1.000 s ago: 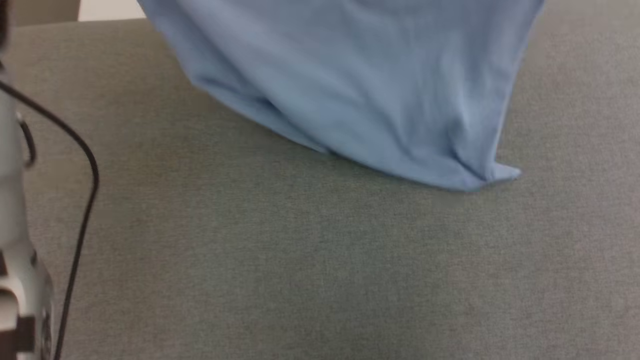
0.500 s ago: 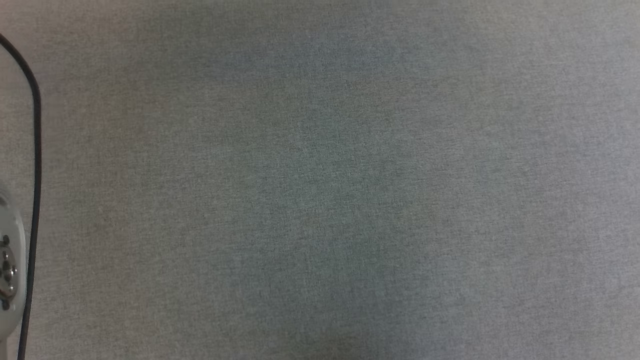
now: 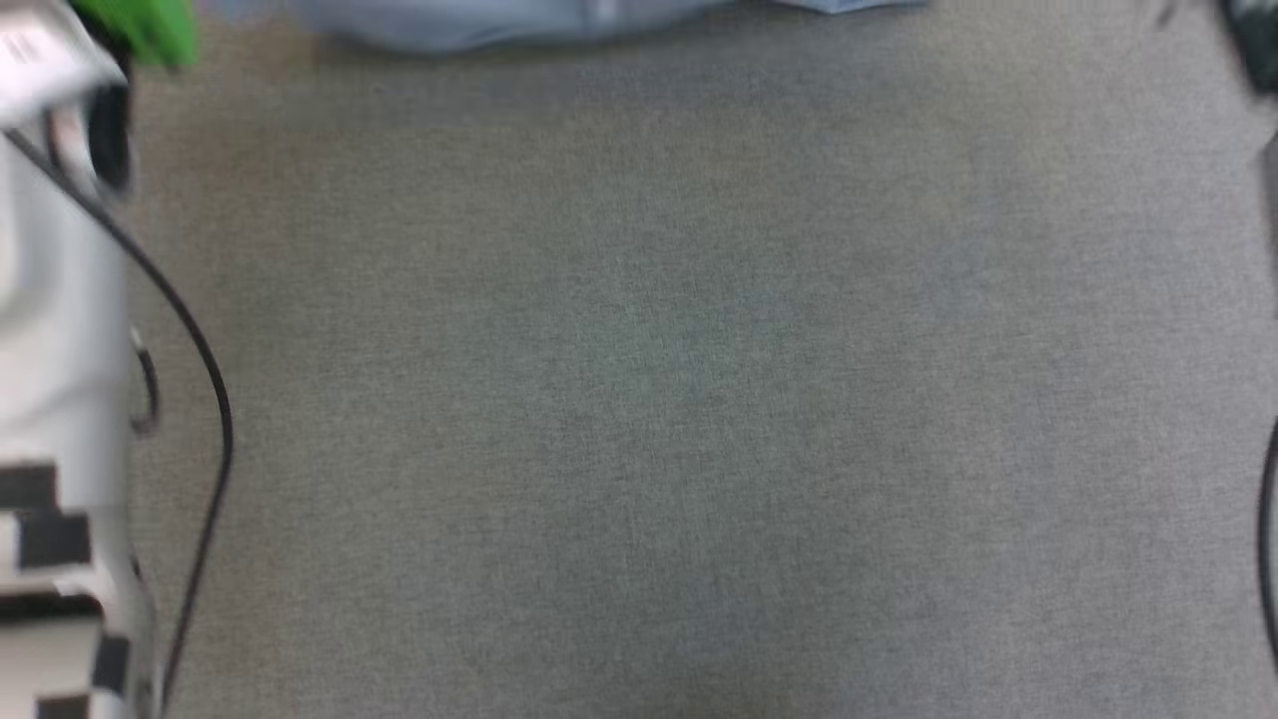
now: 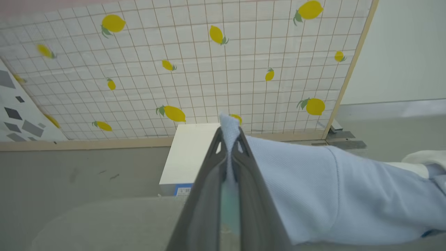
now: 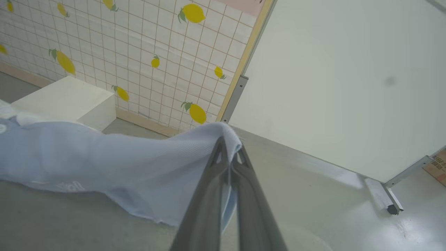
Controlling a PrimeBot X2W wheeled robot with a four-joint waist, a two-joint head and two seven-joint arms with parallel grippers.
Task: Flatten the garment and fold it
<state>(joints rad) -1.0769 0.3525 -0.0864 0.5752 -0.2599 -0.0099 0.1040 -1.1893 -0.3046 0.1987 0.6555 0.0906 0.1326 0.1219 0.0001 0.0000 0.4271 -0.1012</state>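
Pinching shirt [image 4: 313, 188] with left claw [image 4: 230, 139] and right claw [image 5: 228, 146], both clamped on cloth, we note pale blue ribbed knit running lengthwise between them.

The arms and shirt are smeared in the head view. The polo shirt [image 3: 559, 20] is cut by the top edge to a thin blue strip, so its lie cannot be told. The left forearm [image 3: 60, 300] runs off the left edge. The green blur [image 3: 150, 30] above it and the dark shape [image 3: 1253, 40] in the top right corner cannot be identified.

In the left wrist view the cloth the left gripper [image 4: 230, 134] pinches sticks up past its tips, and the shirt leaves the right edge. The blue label [image 4: 183, 191] on the white box [image 4: 190, 153] is too small to read.

In the right wrist view the shirt leaves the left edge and its white lettering [image 5: 69, 186] is illegible.
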